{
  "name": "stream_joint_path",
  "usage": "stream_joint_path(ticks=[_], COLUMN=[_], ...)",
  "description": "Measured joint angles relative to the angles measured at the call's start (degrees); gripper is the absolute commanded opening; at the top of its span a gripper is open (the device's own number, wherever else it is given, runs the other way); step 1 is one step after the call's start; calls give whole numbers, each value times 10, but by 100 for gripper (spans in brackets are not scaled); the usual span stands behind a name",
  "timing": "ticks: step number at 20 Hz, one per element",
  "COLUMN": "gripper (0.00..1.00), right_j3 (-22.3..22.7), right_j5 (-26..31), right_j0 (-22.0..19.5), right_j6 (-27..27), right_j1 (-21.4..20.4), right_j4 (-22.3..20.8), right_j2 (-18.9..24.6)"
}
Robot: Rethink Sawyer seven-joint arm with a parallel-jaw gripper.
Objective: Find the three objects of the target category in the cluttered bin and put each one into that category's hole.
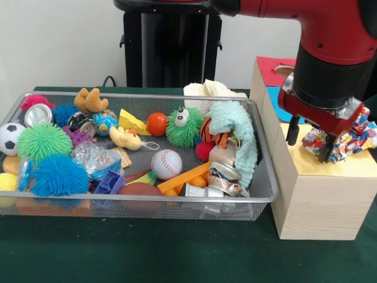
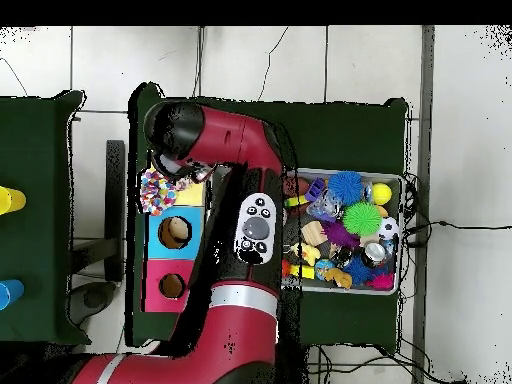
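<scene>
The wire mesh bin (image 1: 141,98) lies on the green table, full of toys; it also shows in the overhead view (image 2: 401,182). A confetti-patterned cloth scrap (image 1: 347,138) lies bunched on the yellow top of the nearest wooden box (image 1: 330,168), and shows in the overhead view (image 2: 157,190). My gripper (image 1: 307,143) hangs over that box with its fingers (image 1: 291,132) spread open; the cloth's left edge lies between them. In the overhead view the arm partly hides the gripper. No braided rope ball shows.
A mint-green waffle cloth (image 1: 235,132) drapes over the bin's right end, a cream one (image 1: 212,89) behind it. Blue (image 2: 175,232) and pink (image 2: 172,285) box tops each have a hole. Spiky balls, a baseball (image 1: 166,163) and cans fill the bin.
</scene>
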Motion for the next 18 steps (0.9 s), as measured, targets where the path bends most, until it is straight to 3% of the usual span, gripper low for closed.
stream_joint_path(ticks=[18], gripper=[100], right_j3=[1], right_j5=[-2], right_j0=[0], right_j6=[0], right_j1=[8], right_j4=[13], right_j2=[8])
